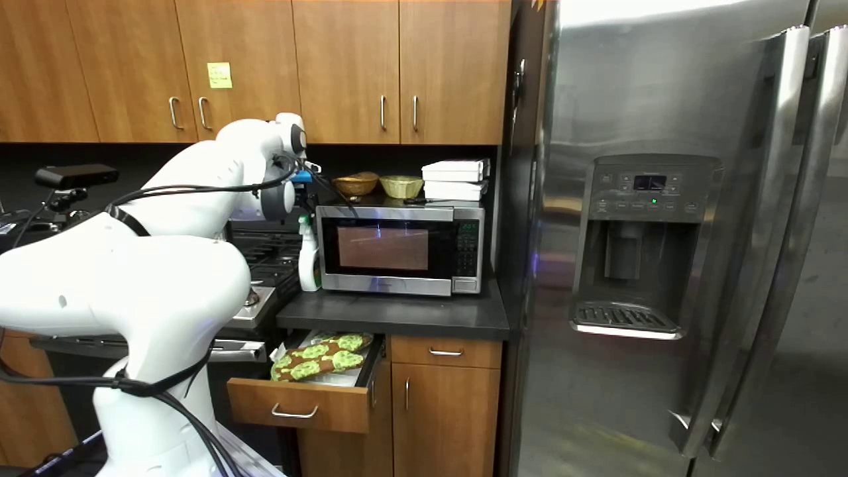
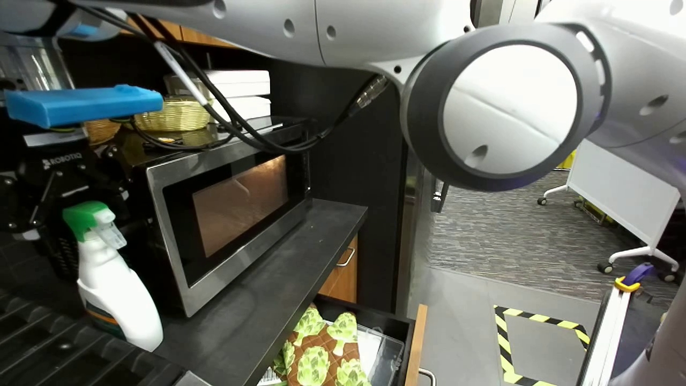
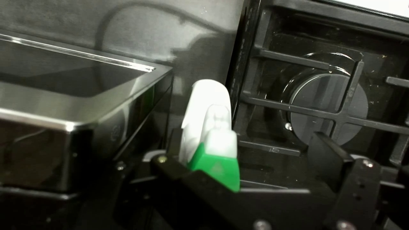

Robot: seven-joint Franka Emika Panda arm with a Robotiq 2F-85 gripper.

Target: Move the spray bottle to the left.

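The spray bottle [image 1: 309, 260] stands upright on the dark counter beside the microwave's left side. In an exterior view its white body [image 2: 119, 292] and green trigger head show clearly. In the wrist view the bottle [image 3: 208, 105] is seen from above. My gripper [image 3: 252, 150] is open around the bottle's head. The bottle sits close to the left finger in that view, with a wide gap to the right finger; whether the left finger touches it I cannot tell. In an exterior view the gripper [image 2: 67, 198] is at the height of the bottle's head, its fingertips partly hidden.
The microwave [image 1: 384, 248] is right beside the bottle, with baskets [image 1: 401, 187] and white boxes [image 1: 454, 180] on top. A gas stove with black grates [image 3: 343, 111] adjoins the counter. A drawer [image 1: 298, 405] below is open, with patterned oven mitts [image 1: 321, 358] inside.
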